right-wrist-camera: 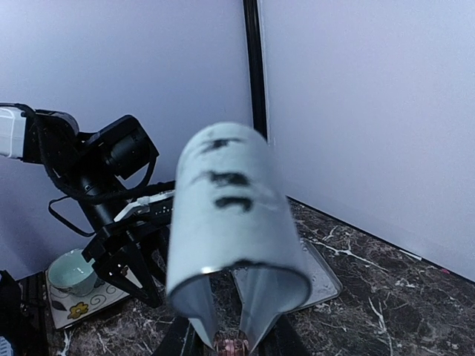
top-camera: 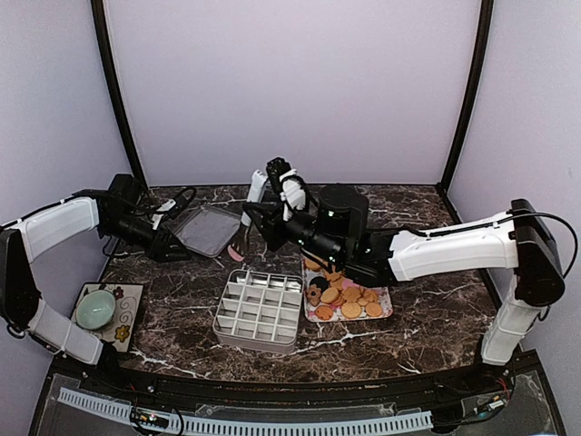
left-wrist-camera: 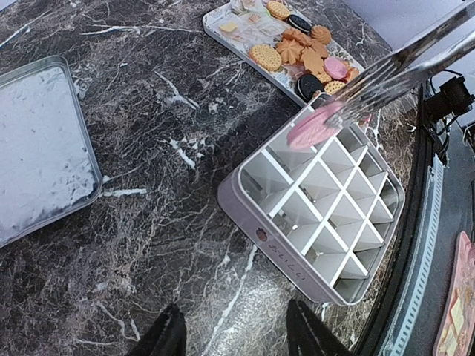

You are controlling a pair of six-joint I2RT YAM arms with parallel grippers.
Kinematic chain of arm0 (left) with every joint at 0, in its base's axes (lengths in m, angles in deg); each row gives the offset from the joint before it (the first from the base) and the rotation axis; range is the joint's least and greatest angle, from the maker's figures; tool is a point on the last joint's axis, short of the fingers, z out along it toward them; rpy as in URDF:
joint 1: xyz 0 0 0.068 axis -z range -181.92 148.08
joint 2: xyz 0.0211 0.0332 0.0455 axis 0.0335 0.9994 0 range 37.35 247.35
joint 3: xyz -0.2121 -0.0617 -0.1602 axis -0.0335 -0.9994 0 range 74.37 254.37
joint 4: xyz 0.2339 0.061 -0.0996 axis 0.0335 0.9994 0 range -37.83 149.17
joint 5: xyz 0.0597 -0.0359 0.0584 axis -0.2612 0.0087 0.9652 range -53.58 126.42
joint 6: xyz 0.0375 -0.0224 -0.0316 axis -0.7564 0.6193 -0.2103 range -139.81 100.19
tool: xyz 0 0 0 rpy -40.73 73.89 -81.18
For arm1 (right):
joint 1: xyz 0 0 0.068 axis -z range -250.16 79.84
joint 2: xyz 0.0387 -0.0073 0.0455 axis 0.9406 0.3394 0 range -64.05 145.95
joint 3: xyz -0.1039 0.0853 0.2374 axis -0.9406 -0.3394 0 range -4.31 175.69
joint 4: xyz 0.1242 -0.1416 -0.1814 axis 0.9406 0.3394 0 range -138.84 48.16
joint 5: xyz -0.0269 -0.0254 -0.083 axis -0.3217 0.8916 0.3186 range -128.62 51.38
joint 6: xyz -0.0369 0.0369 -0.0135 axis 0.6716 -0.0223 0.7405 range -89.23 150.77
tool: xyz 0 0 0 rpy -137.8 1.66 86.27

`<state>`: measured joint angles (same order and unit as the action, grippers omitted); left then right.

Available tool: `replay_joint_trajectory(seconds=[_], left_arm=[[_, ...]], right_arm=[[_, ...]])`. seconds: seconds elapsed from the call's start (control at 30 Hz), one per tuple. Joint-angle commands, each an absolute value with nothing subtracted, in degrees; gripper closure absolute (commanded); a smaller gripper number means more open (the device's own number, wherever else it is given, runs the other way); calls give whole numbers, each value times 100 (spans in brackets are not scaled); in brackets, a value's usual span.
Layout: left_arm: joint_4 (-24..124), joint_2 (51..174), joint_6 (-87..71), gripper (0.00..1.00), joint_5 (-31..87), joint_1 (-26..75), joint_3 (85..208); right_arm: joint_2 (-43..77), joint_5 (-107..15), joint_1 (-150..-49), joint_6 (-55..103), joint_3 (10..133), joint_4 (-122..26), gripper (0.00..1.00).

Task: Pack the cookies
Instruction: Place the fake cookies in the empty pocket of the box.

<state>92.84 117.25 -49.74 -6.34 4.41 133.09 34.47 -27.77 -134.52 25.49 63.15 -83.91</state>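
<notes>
The cookies lie heaped on a flower-patterned tray right of centre; the same cookies show at the top of the left wrist view. My right gripper is shut on metal tongs. The tongs pinch one pink cookie just over the back left corner of the white grid box. That pink cookie shows at the tong tips in the left wrist view. My left gripper hovers open over bare marble, left of the grid box, holding nothing.
A flat metal lid lies at the back left beside my left gripper. A green bowl sits on a flowered mat at the front left. Purple walls close in the back and sides.
</notes>
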Motion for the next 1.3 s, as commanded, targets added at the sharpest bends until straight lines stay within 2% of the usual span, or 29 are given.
replay_joint_trajectory(seconds=[0.0,1.1,1.2,1.27], left_arm=[[9350,11475,-4969,52,-840,381,13228],[9315,11337,-4997,51,-1080,382,13128],[9326,11337,-4985,37,-1127,374,13162],[9369,11337,-5011,34,-1176,375,13179]], right_arm=[[3753,-3070,-13511,2329,6688,-8931,100],[4302,-2768,-13598,2519,6348,-8846,100],[4271,-2780,-13607,2447,6330,-8840,81],[4235,-2790,-13607,2420,6351,-8840,76]])
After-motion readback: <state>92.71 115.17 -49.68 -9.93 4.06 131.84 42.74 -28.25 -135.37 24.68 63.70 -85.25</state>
